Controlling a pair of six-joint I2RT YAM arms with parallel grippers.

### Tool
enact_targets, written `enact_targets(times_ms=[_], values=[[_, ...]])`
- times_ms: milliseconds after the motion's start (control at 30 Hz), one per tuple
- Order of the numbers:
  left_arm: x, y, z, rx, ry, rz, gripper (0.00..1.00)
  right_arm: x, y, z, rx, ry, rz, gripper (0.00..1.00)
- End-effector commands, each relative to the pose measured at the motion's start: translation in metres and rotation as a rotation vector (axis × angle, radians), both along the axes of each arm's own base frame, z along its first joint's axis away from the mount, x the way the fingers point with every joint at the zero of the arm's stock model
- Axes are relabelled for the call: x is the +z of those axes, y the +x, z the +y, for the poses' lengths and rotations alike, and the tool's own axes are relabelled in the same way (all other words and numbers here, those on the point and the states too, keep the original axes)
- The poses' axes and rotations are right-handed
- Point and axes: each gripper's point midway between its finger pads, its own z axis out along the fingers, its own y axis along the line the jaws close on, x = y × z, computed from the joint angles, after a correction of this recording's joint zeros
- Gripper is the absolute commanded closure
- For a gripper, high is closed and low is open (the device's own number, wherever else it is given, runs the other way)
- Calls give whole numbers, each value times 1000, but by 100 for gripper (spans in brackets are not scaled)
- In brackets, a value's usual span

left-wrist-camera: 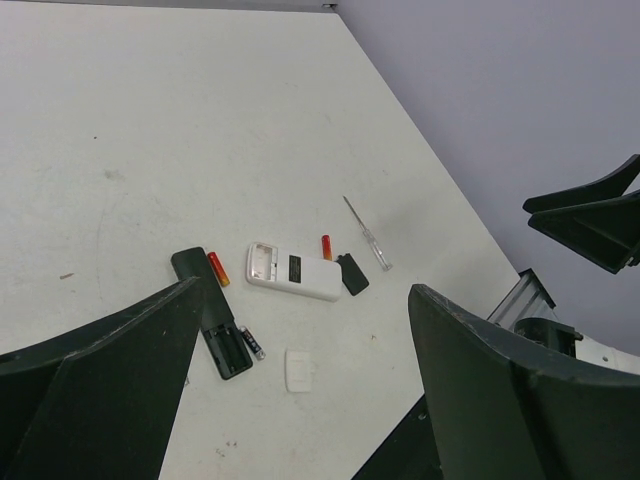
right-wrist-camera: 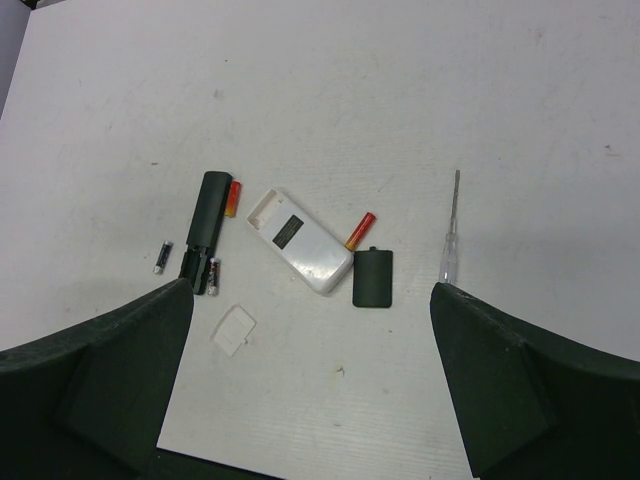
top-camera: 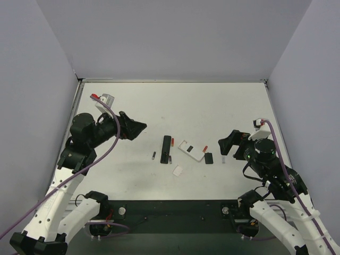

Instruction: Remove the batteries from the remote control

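Observation:
A slim black remote [top-camera: 167, 149] lies mid-table with its battery bay open and looking empty in the left wrist view [left-wrist-camera: 210, 310]. One dark battery [top-camera: 153, 155] lies left of it, and a second dark battery [top-camera: 170, 159] lies against its right side. Both show in the right wrist view: the first battery [right-wrist-camera: 161, 257] and the second battery [right-wrist-camera: 213, 273]. A white remote [top-camera: 190, 150] lies to the right, flanked by two red-orange batteries [right-wrist-camera: 233, 198] [right-wrist-camera: 360, 229]. My left gripper [top-camera: 135, 129] and right gripper [top-camera: 228, 143] are both open, empty and raised off the table.
A flat black cover [top-camera: 209, 158] lies right of the white remote. A small white cover [top-camera: 177, 170] lies nearer the front edge. A clear-handled screwdriver [right-wrist-camera: 449, 245] lies further right. Grey walls enclose the table on three sides.

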Motion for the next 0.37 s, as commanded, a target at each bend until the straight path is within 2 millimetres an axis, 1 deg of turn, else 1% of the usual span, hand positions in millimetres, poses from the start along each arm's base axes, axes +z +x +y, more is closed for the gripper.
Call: enact_targets(times_ms=[0,133,233,333], values=[[22,2,2,20,-16,-55,6,9,3,3,10,10,-27,1],[24,4,2,23,-19,-60,6,9,2,5,23,10,-26,1],[27,3,3,24,-17,-65,6,7,1,8,39,16,-18,3],[28,4,3,24,-16,-64,6,9,0,8,37,22,-24,2]])
